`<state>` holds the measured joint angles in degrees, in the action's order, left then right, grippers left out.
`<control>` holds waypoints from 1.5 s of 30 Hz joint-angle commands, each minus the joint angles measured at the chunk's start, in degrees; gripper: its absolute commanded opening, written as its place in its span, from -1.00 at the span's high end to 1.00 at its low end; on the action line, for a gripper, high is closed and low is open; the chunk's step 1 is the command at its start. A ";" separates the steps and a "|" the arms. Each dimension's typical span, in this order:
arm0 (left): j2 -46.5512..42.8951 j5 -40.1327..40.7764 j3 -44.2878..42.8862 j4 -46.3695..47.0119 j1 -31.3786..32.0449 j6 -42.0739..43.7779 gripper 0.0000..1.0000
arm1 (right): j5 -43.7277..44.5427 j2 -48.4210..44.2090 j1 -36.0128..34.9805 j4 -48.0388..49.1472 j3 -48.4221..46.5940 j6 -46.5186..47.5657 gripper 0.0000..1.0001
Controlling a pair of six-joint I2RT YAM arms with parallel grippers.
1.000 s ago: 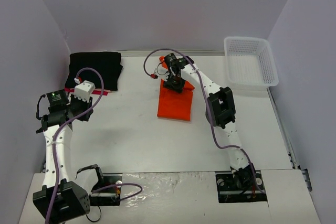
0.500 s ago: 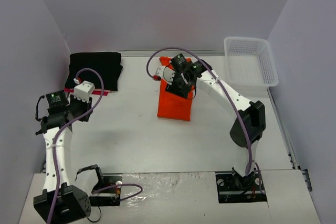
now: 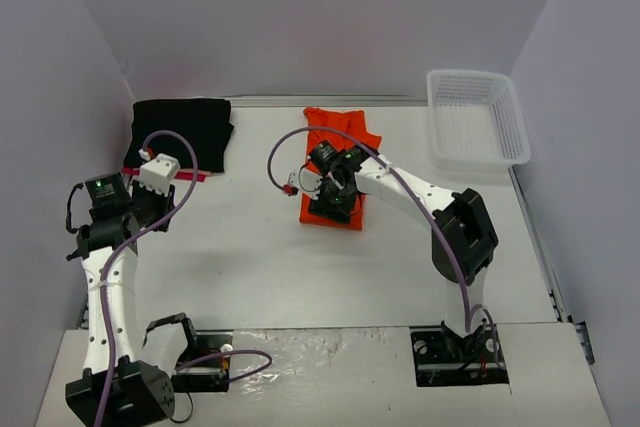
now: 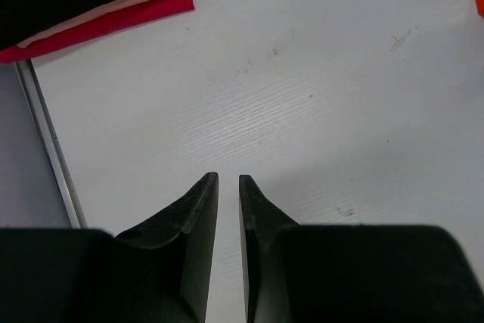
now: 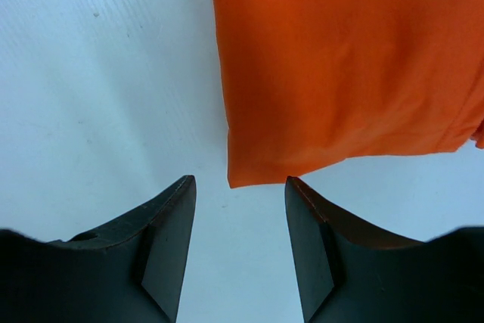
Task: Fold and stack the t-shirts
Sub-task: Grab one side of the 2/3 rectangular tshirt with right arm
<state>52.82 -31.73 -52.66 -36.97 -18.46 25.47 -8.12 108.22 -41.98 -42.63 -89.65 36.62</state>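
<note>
1. My right gripper (image 5: 240, 179) hangs low over the table (image 3: 250, 247), a little behind its middle, with the fingers pointing down at the white surface.
2. Its jaws are spread and nothing is between them. Both dark fingers (image 5: 170, 240) are clear of the cloth.
3. The orange t-shirt (image 3: 340, 127) lies flat on the table as a folded oblong, running from near the back edge toward my bases. My right wrist covers its nearer end in the overhead view.
4. In my right wrist view, one corner of that orange cloth sits just beyond the gap between my fingertips. One edge runs up and away from it, and the other runs off to the right. The cloth looks smooth, with faint creases only.
5. My left gripper (image 4: 228, 179) is far over on the left side of the table, above bare surface and well apart from the orange t-shirt.
6. Its jaws are nearly pressed together. Only a thin slit shows between them, and the table shows through it, so they pinch nothing.
7. The black t-shirt (image 3: 180, 132) lies folded in the back left corner.
8. The red t-shirt (image 3: 190, 176) lies under the black one, and only a narrow strip of it shows along the black one's nearer edge.
9. A white mesh basket (image 3: 470, 74) stands in the back right corner, apart from all three t-shirts.
</note>
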 commanded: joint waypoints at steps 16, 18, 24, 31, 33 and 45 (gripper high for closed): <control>-0.35 -0.62 0.11 1.02 -0.35 1.33 0.67 | -0.76 12.01 -0.39 3.78 -1.59 -0.41 0.06; -0.26 -0.62 0.11 1.11 -0.35 1.42 0.67 | 0.20 12.54 -0.74 5.44 -0.54 -0.85 0.06; -0.52 -0.71 0.28 1.11 -0.35 1.42 0.67 | 5.21 13.42 -1.79 9.66 2.28 -2.60 0.45; -0.79 -1.14 0.11 1.29 -0.35 1.42 0.67 | 5.66 8.86 -2.84 8.89 5.27 -3.75 1.00; -0.79 -1.49 -0.07 1.20 -0.35 1.42 0.67 | 5.31 7.27 -3.46 6.43 5.80 -3.84 1.00; -2.45 -2.73 -1.04 1.02 -0.35 0.89 0.67 | -6.90 -7.06 -12.07 -7.81 7.56 -5.77 1.00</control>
<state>52.01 -32.95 -52.58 -36.95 -18.46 26.37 -9.47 105.84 -52.42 -42.22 -82.11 32.08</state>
